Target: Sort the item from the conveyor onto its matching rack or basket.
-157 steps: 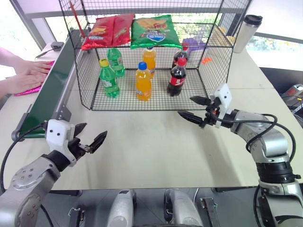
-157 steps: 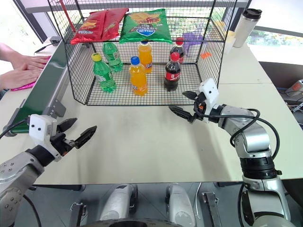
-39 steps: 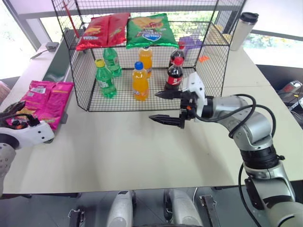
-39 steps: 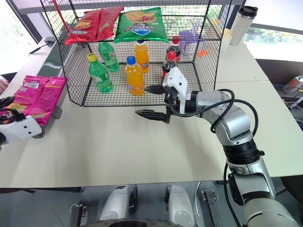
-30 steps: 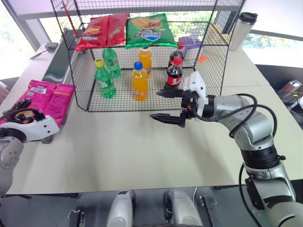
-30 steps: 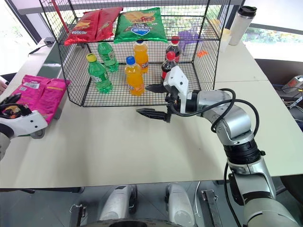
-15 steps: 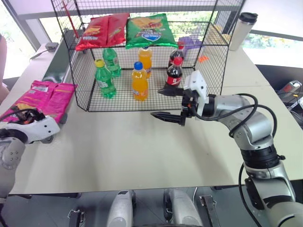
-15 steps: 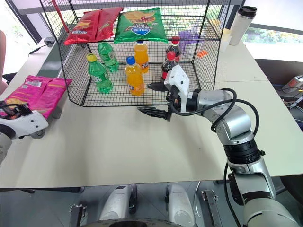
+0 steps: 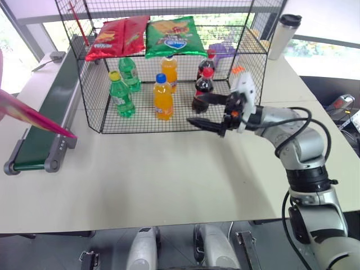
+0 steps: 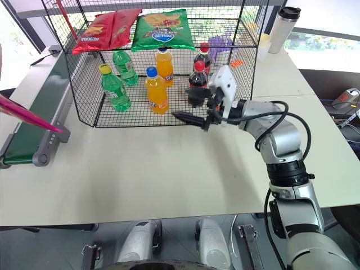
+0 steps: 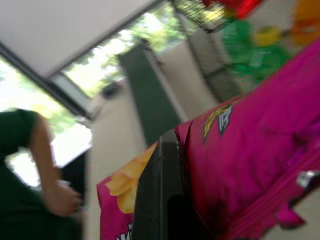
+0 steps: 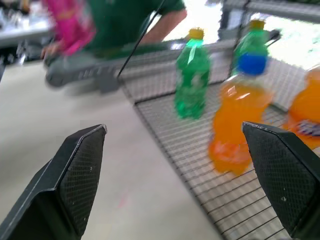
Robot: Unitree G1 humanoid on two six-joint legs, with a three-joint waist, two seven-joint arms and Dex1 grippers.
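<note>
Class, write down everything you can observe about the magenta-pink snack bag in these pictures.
The snack bag is flat, glossy and magenta-pink, with a yellow-orange picture near one end. It is clear of the conveyor, held in the air at the scene's left edge, where a tilted corner of it pokes in above the belt. The left gripper is shut on it, one black finger lying across its face.

Pale beige table before bright windows, grey floor beyond its right edge
</note>
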